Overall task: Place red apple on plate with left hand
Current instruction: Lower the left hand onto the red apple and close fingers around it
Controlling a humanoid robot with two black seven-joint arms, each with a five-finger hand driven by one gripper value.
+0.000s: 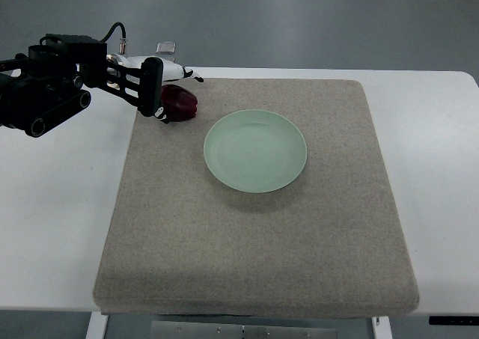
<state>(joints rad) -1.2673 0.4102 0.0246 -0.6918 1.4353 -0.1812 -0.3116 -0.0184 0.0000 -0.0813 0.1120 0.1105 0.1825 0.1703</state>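
A dark red apple (181,102) rests on the grey mat near its far left corner. My left hand (168,92) reaches in from the left edge and sits right against the apple. One white, black-tipped finger stands at the apple's near side, and the other lies just behind the apple. The fingers are spread, not closed round the fruit. A pale green plate (255,150), with nothing on it, lies on the mat to the right of the apple and a little nearer to me. My right arm is out of view.
The grey mat (254,234) covers most of a white table (52,227). Grey floor shows beyond the table's far edge.
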